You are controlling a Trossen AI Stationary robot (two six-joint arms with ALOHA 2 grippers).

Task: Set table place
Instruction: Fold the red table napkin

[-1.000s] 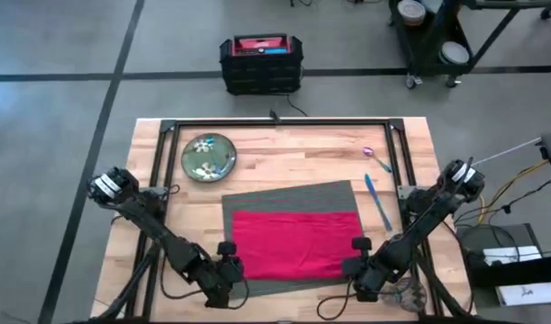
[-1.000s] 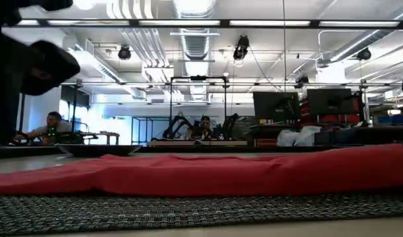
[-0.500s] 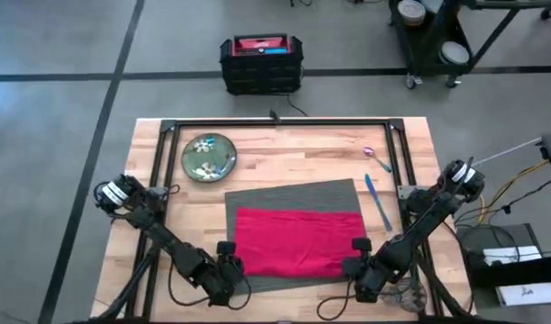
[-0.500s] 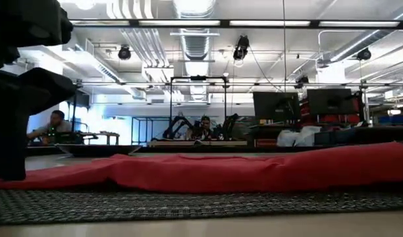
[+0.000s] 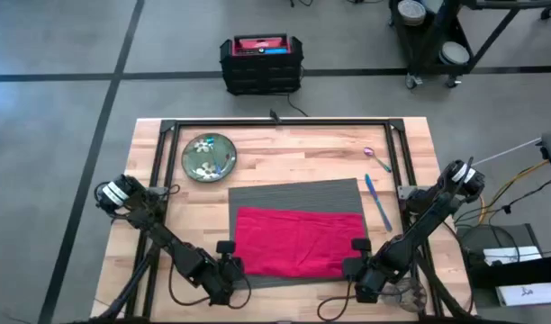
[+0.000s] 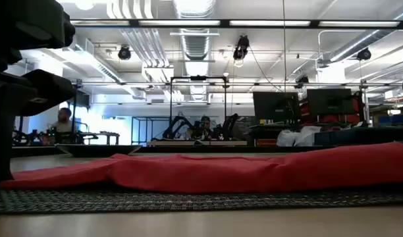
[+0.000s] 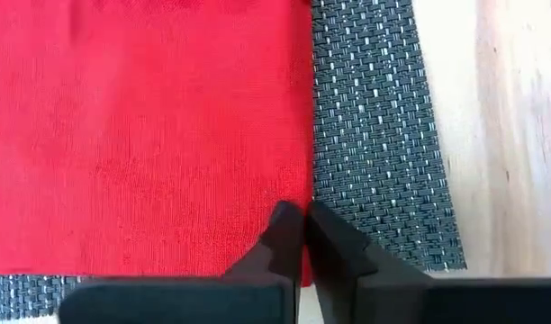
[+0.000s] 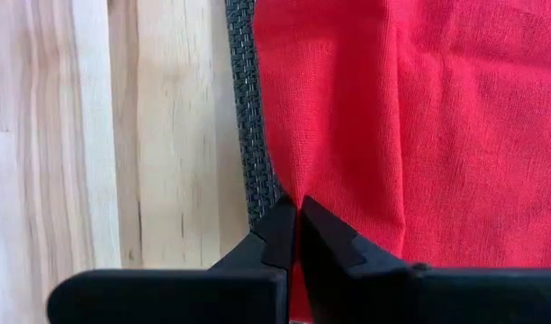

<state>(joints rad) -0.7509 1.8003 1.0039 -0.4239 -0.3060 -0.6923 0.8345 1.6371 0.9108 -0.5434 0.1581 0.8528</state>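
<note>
Shifting rightward: napkin [image 5: 298, 241] (mat [image 5: 293, 193] too)

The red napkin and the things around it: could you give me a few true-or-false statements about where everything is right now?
1. The red napkin lies on the grey placemat. True.
2. The green plate sits on the placemat. False: it rests on the bare wooden table, beyond the mat's far left corner.
3. The left gripper is shut on the napkin's edge. True.
4. The right gripper hangs open, far from the napkin. False: it is shut on the napkin's edge.
5. The blue utensil lies on the napkin. False: it lies on the wood beside the mat.
</note>
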